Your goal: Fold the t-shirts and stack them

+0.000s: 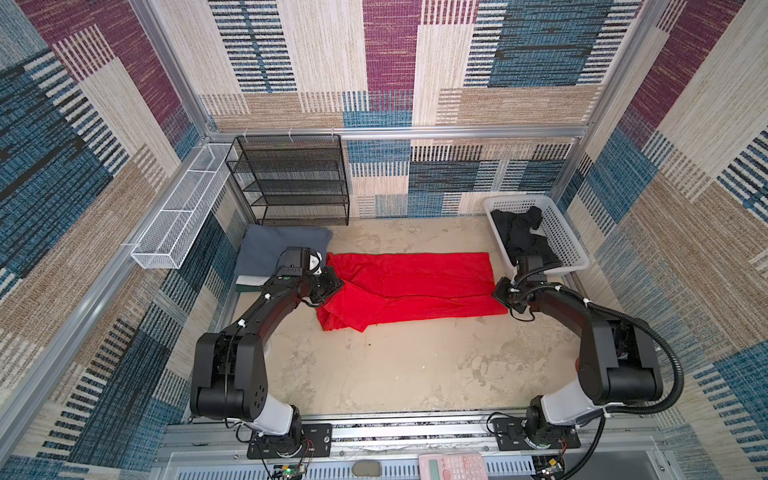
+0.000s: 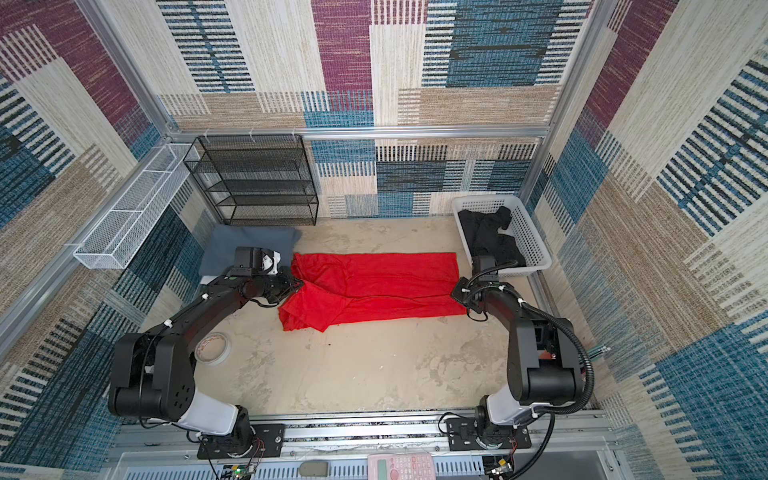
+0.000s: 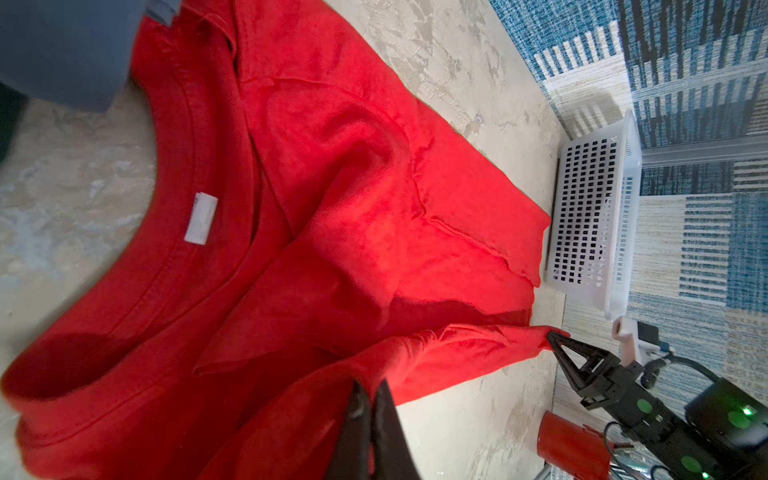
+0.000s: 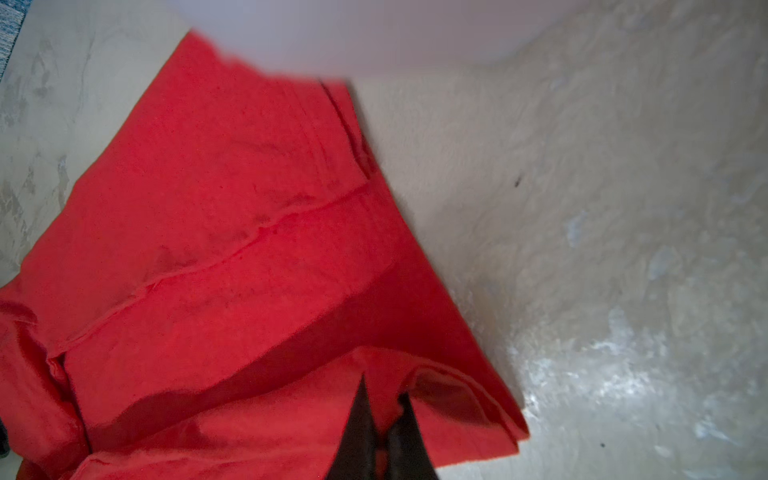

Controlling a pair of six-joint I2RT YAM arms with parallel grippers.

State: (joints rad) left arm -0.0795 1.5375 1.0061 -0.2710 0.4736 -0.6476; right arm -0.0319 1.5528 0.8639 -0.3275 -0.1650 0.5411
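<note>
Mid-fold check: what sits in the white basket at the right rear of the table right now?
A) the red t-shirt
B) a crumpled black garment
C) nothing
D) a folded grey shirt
B: both top views show crumpled black cloth inside the white basket, while the red t-shirt lies spread on the table.

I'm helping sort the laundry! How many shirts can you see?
3 for sure: red shirt spread in the middle, grey shirt folded at the back left, black shirt in the white basket. Pale and dark edges under the grey one may be more.
</note>
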